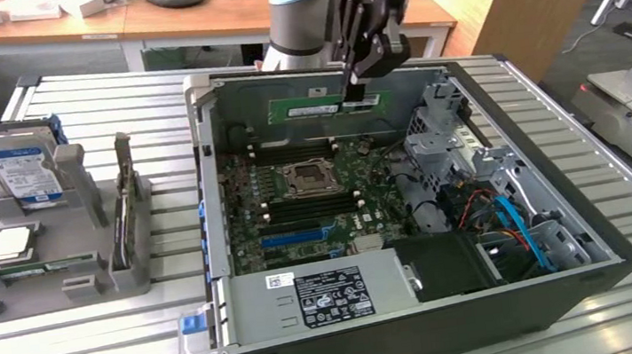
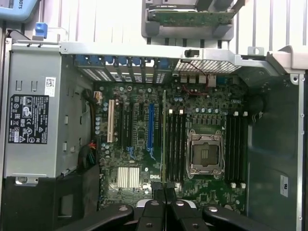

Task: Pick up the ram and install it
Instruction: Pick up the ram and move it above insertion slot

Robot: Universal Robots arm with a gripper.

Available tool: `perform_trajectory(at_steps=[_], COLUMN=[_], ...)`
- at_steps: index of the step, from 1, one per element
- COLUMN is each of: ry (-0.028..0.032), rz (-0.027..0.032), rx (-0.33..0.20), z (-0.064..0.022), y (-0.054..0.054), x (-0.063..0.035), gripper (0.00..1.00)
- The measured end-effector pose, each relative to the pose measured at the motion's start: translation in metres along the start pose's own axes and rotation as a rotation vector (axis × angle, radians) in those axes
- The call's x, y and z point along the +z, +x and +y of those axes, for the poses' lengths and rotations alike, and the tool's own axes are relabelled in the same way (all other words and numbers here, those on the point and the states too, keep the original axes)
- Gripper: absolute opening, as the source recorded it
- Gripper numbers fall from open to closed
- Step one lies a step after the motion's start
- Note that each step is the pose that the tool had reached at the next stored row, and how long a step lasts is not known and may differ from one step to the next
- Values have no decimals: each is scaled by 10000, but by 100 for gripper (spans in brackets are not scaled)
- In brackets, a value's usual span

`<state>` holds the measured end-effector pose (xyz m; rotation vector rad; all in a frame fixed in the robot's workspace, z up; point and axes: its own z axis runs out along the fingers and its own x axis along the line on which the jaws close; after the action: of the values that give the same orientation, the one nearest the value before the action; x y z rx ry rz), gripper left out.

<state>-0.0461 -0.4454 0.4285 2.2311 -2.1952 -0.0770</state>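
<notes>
The ram, a long green stick with a white label, hangs level above the open computer case, over its far part. My gripper is shut on the stick's end nearer the exterior view's right. In the wrist view the ram appears edge-on as a thin line running out from my gripper. It hovers over the motherboard, just beside the black memory slots next to the empty processor socket. A second bank of slots lies on the socket's other side.
A grey parts holder on the exterior view's left carries a blue-labelled hard drive, a silver processor and an upright board. The power supply fills the case's near end; cables and drive cage crowd its right.
</notes>
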Motion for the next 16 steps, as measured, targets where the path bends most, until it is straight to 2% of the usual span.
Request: perform_trajectory(at_steps=[16], ry=[0], rz=[-3], rx=[2], z=[-6], y=[-218], x=[78], gripper=[12])
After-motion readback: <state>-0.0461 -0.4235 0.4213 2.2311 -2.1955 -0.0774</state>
